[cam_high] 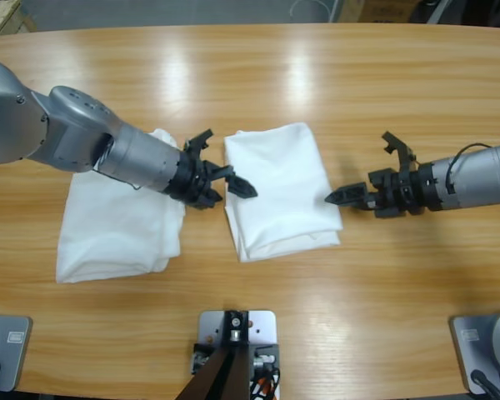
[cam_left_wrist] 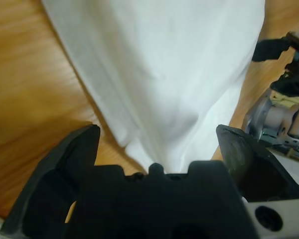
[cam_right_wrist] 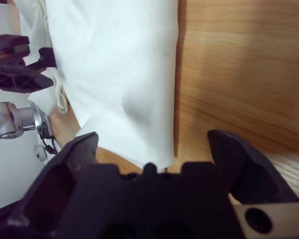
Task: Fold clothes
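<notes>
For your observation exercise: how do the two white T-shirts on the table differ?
1. The middle T-shirt is a narrower folded bundle with stacked layers at its near edge; the left T-shirt is spread wider.
2. The middle T-shirt lies mostly uncovered between the left gripper and right gripper; the left arm crosses over the left T-shirt.
Both are plain white and lie flat.

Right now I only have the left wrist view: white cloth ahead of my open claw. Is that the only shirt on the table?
Observer: No. A second plain white cotton T-shirt lies folded under the left arm, apart from the folded white T-shirt in the middle.
Operator: Where's the right claw?
Observer: The right claw is open, its lower tip at the middle shirt's far edge, opposite the left claw.
Operator: Middle shirt square to the table?
Observer: Slightly skewed. Its layered edges show along the near side.
</notes>
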